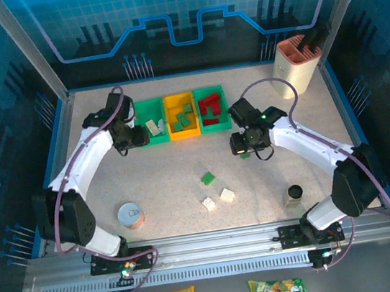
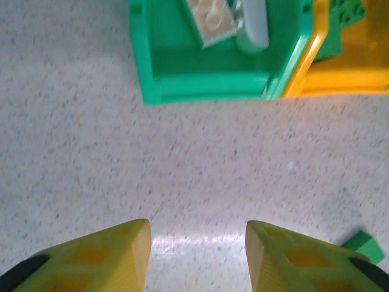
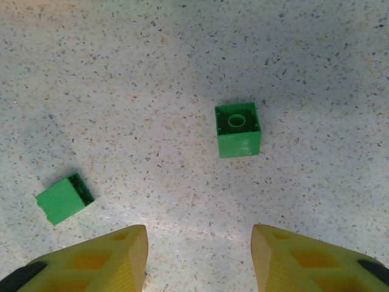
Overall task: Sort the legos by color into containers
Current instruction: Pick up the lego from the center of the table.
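Right gripper (image 3: 199, 243) is half open and empty. The green brick (image 3: 238, 129) sits mid-table, just ahead of it. Square up to its flat sides, drop straight down, then carry it to the yellow bin (image 1: 183, 136). Left gripper (image 2: 197, 243) — open, empty, near the left green bin (image 2: 206, 90).

Left gripper (image 1: 134, 137) reaches toward one o'clock from its base, right gripper (image 1: 241, 144) toward ten o'clock; both jaws spread apart

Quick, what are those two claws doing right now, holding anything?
Left gripper: open, holding nothing.
Right gripper: open, holding nothing.
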`<state>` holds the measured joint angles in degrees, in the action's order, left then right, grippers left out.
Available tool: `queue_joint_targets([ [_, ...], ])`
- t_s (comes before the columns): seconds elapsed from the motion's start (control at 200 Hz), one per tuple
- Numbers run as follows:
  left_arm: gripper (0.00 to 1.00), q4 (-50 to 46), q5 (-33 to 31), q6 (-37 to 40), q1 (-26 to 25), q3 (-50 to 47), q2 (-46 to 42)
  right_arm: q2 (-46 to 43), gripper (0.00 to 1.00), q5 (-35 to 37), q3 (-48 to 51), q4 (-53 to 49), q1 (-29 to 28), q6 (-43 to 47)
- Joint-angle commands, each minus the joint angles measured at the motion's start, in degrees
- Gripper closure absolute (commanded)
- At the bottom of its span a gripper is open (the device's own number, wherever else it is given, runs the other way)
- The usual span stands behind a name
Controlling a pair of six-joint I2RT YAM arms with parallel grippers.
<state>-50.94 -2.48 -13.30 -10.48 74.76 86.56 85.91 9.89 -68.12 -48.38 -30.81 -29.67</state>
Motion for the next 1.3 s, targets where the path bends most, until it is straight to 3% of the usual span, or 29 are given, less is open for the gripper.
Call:
queue_joint_targets([
  [0.0,0.54,-1.00,0.92,1.58,0.99,-4.89,-4.30,2.35,0.49,-1.22,1.48,1.87,1.66,3.15],
  [0.255,0.54,4.59,0.34,2.42,1.16,-14.88,-10.81,8.98,0.45,-2.85,0.97,4.41,4.15,7.41],
  [0.545,0.54,9.02,2.37,2.86,1.16,-16.05,-11.41,15.08,0.44,-1.97,0.05,6.14,5.12,7.61],
  [1.296,0.54,9.83,2.24,3.97,1.34,-16.14,-11.21,19.67,0.60,0.11,-2.02,7.78,6.74,9.56],
])
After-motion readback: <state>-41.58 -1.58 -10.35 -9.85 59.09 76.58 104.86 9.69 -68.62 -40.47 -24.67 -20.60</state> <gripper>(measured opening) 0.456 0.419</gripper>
